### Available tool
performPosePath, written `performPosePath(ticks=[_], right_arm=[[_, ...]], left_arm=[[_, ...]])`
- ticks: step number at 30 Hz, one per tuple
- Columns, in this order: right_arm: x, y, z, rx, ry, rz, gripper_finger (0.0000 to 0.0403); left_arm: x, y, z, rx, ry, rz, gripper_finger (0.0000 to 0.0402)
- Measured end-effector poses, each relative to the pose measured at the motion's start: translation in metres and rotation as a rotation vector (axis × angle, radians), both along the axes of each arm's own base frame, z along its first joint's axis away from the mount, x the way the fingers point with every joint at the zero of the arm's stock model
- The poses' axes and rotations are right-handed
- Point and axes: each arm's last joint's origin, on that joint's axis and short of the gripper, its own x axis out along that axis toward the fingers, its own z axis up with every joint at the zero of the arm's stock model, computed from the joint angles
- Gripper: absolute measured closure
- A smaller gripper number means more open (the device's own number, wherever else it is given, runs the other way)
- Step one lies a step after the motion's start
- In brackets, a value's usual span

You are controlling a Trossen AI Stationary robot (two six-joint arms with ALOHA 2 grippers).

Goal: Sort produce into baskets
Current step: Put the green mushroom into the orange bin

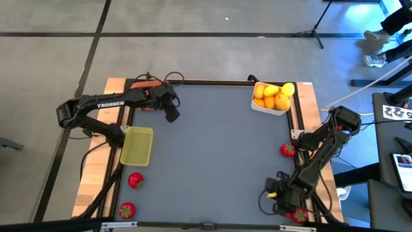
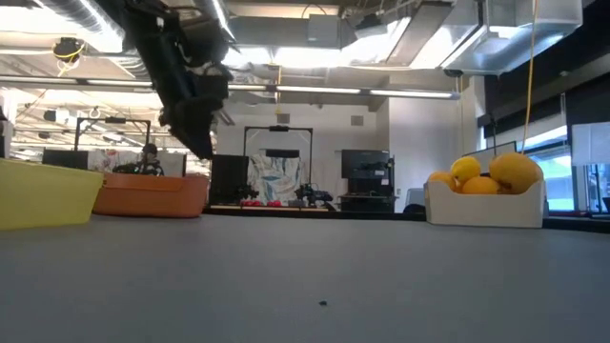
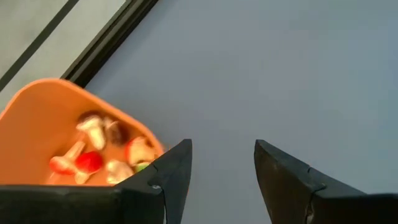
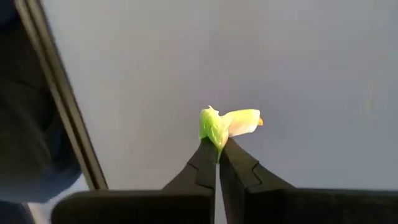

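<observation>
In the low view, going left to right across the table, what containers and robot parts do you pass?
Yellow-green bin → orange bin → left gripper, hanging above the orange bin's right end → white bin heaped with citrus fruits.

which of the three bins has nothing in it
The yellow-green bin at the left edge of the table: its floor shows bare. The white bin is heaped with citrus, and the orange bin holds small pale-and-red pieces.
</observation>
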Motion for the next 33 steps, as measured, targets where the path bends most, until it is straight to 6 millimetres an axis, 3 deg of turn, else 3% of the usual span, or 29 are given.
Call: performPosePath(ticks=[7, 17, 24, 33], right_arm=[[0.032, -0.027, 0.012, -0.066, -0.138, 0.037, 0.0390], [0.073, -0.074, 0.016, -0.311, -0.301, 0.046, 0.0390], [0.103, -0.102, 0.024, -0.453, -0.461, 0.054, 0.0389], [0.132, -0.125, 0.037, -0.537, -0.660, 0.094, 0.0389]], left_arm=[[0.009, -0.029, 0.019, 0.002, -0.155, -0.114, 0.0233], [0.046, -0.073, 0.029, -0.115, -0.440, -0.385, 0.0233], [0.074, -0.097, 0.018, -0.092, -0.517, -0.515, 0.0233], [0.107, -0.120, -0.008, -0.047, -0.577, -0.642, 0.0233]])
